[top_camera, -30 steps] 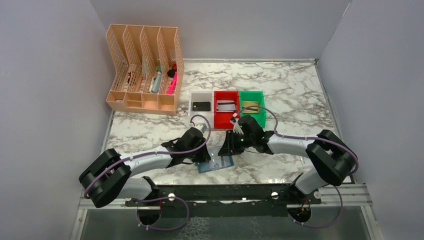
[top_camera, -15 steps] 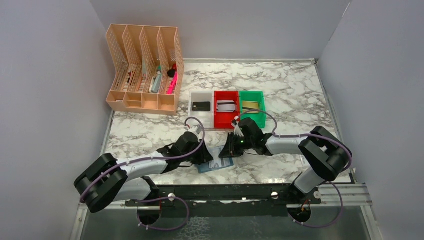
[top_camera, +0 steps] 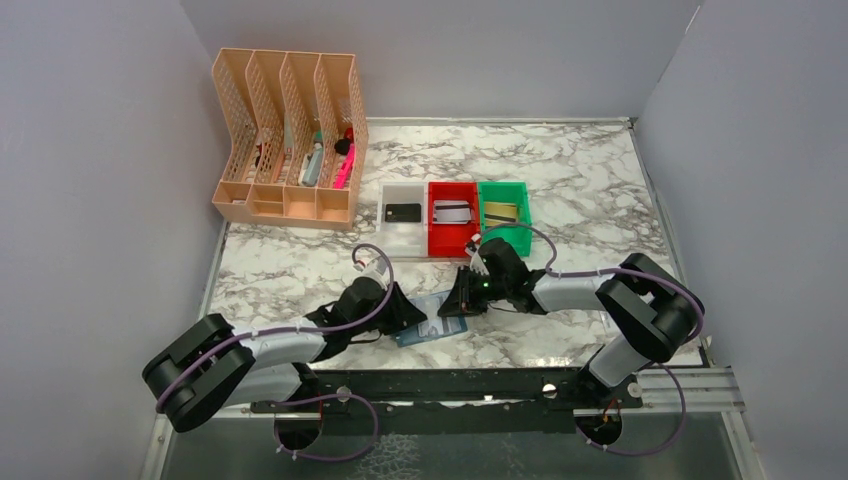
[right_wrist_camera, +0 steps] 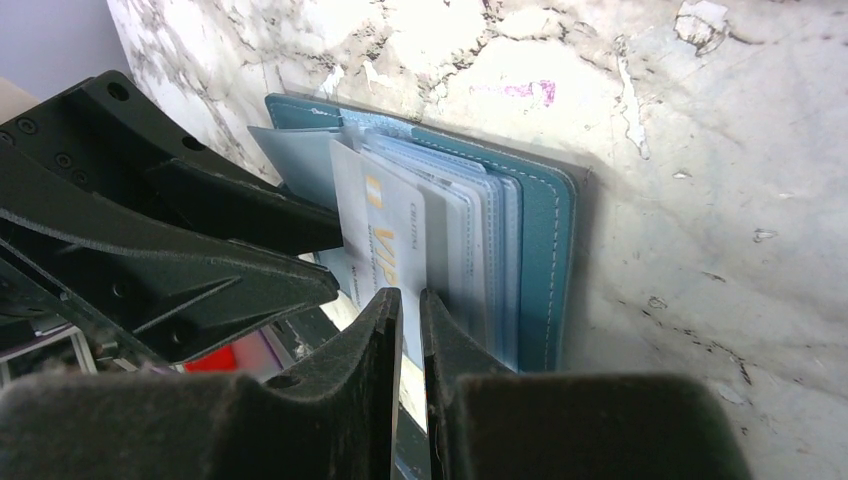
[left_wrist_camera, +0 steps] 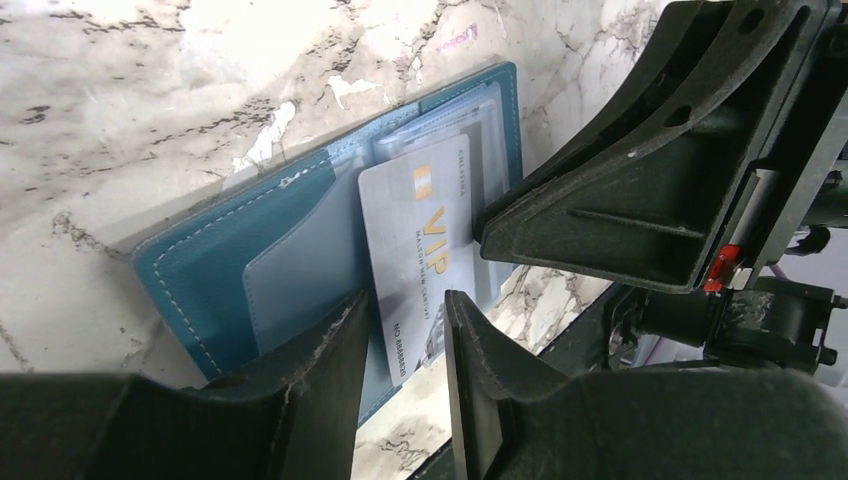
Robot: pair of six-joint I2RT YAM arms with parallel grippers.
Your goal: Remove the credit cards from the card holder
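Observation:
The blue card holder [top_camera: 440, 328] lies open on the marble near the front edge. In the left wrist view it [left_wrist_camera: 200, 270] shows a silver VIP card [left_wrist_camera: 410, 230] standing partly out of a clear pocket. My right gripper [top_camera: 455, 300] is shut on that card's edge; in the right wrist view the card [right_wrist_camera: 385, 230] runs between its nearly closed jaws [right_wrist_camera: 410, 300]. My left gripper [top_camera: 405, 315] is open, its jaws [left_wrist_camera: 402, 305] astride the card's free end, over the holder's left half. More clear pockets [right_wrist_camera: 480, 240] fan out behind the card.
A white bin [top_camera: 402, 192] holds a black card [top_camera: 402, 212], a red bin [top_camera: 452, 232] a silver card, a green bin [top_camera: 505, 188] a gold card. A peach mesh rack [top_camera: 290, 140] stands at the back left. Grey walls enclose the table.
My left gripper has tilted but stayed at the holder. My right gripper has stayed almost in place at the holder. The holder has stayed in place.

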